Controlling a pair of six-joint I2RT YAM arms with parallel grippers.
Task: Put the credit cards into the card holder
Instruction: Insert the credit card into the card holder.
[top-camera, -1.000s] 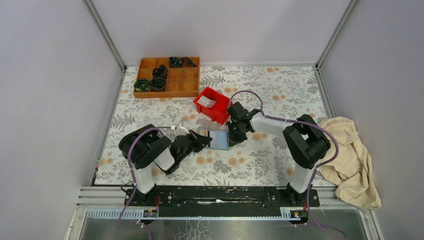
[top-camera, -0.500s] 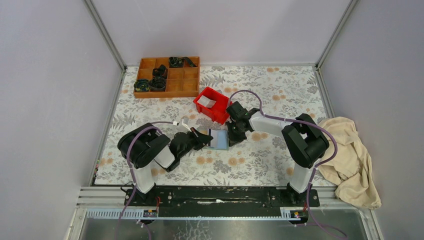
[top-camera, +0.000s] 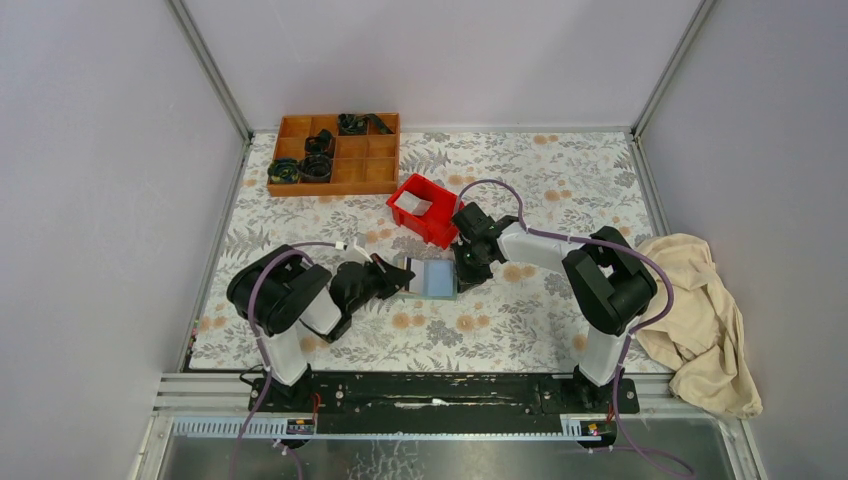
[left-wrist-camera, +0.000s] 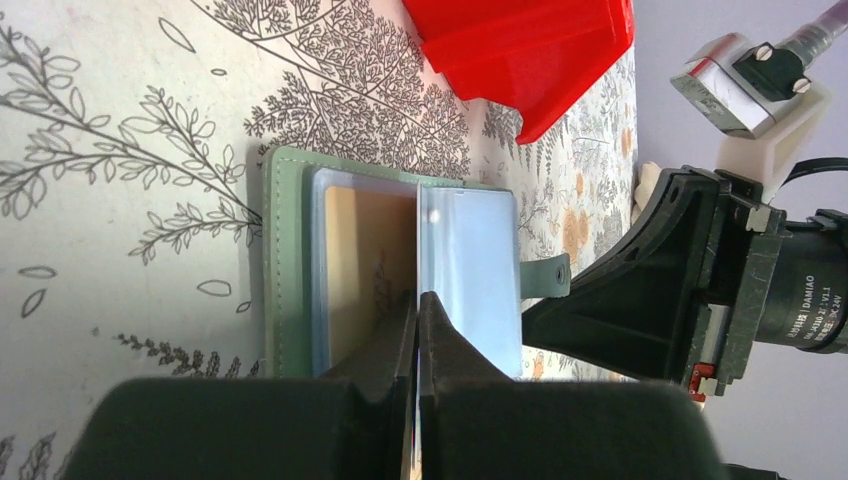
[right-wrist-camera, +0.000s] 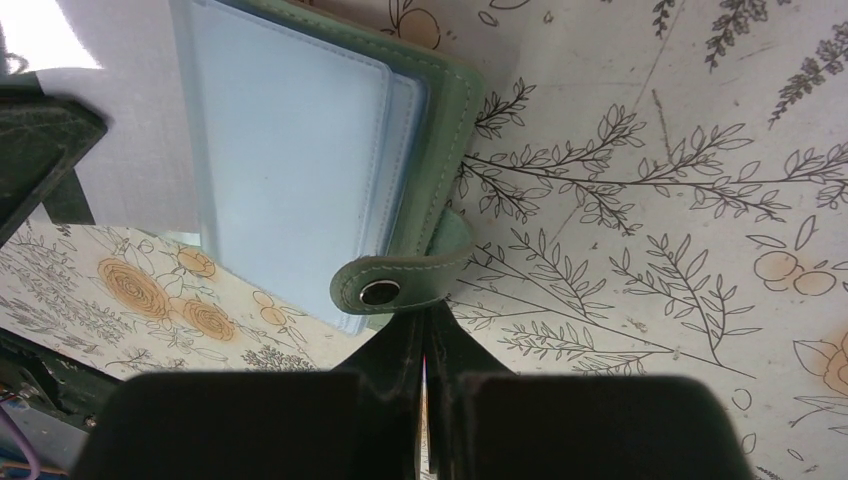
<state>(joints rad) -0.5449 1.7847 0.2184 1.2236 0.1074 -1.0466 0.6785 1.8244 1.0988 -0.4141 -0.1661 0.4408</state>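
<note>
On the near side of the red bin (top-camera: 425, 208), my right gripper (right-wrist-camera: 425, 365) clamps the open holder (left-wrist-camera: 285, 260) by its strap edge, steadying it, while my left gripper (left-wrist-camera: 417, 330) pinches a thin whitish sheet (left-wrist-camera: 416, 240), pocket leaf or card unclear, upright beside a sleeved tan card (left-wrist-camera: 365, 260).

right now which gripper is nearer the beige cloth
right. right gripper is at the right edge of the card holder, toward the beige cloth; left gripper is at its left edge, farther off.

The left tool (top-camera: 398, 277) has drawn back leftward at the card holder (top-camera: 436, 280).
</note>
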